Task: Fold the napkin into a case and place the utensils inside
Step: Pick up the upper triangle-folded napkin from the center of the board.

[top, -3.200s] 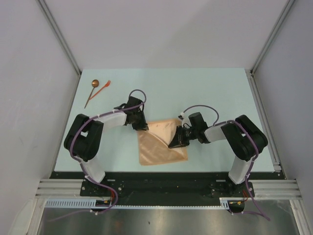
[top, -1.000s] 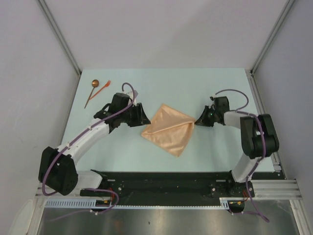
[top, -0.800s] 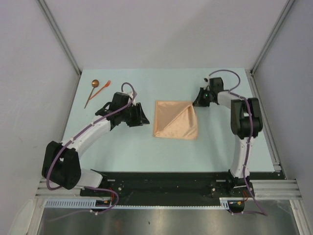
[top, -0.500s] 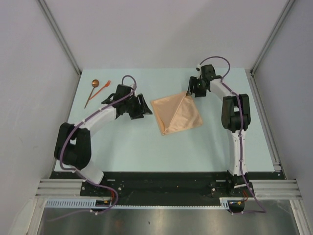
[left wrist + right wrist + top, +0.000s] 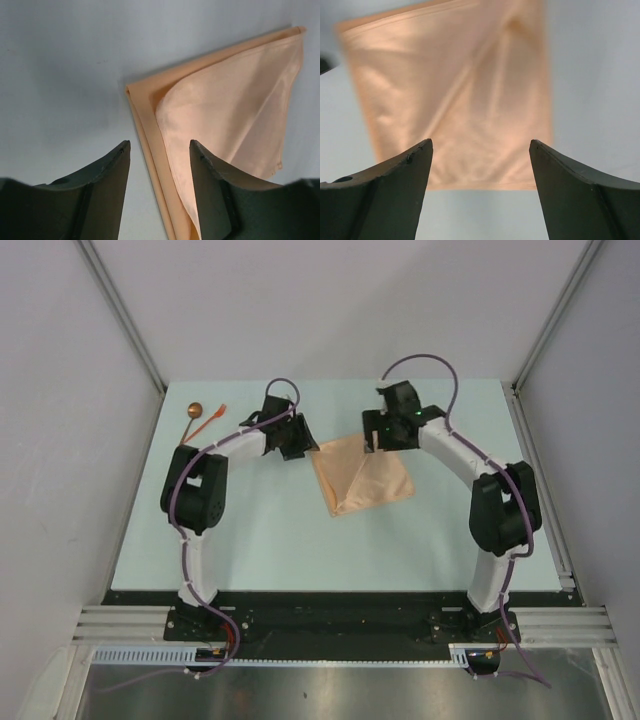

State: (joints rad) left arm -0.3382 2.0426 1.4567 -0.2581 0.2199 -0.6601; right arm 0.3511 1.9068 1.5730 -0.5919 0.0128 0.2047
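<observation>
The tan-orange napkin (image 5: 362,478) lies folded in layers on the table's far middle, one corner pointing toward me. My left gripper (image 5: 304,445) is at its left corner; in the left wrist view it (image 5: 159,145) stands open, with the layered edge of the napkin (image 5: 225,110) running between the fingers (image 5: 107,190). My right gripper (image 5: 375,437) hovers at the napkin's far corner and is wide open (image 5: 480,145) above the napkin (image 5: 455,90), holding nothing. The utensils lie at the far left: a dark-handled spoon (image 5: 189,424) and an orange-red fork (image 5: 212,420).
The pale blue table (image 5: 250,530) is walled by grey panels left, right and behind. Both arm bases sit on the black rail (image 5: 340,612) at the near edge. A metal frame post (image 5: 540,460) runs along the right side.
The right gripper carried the napkin's corner toward the far side, then opened and let it go. The napkin turned and shifted back. The left arm swung in to its left corner.
</observation>
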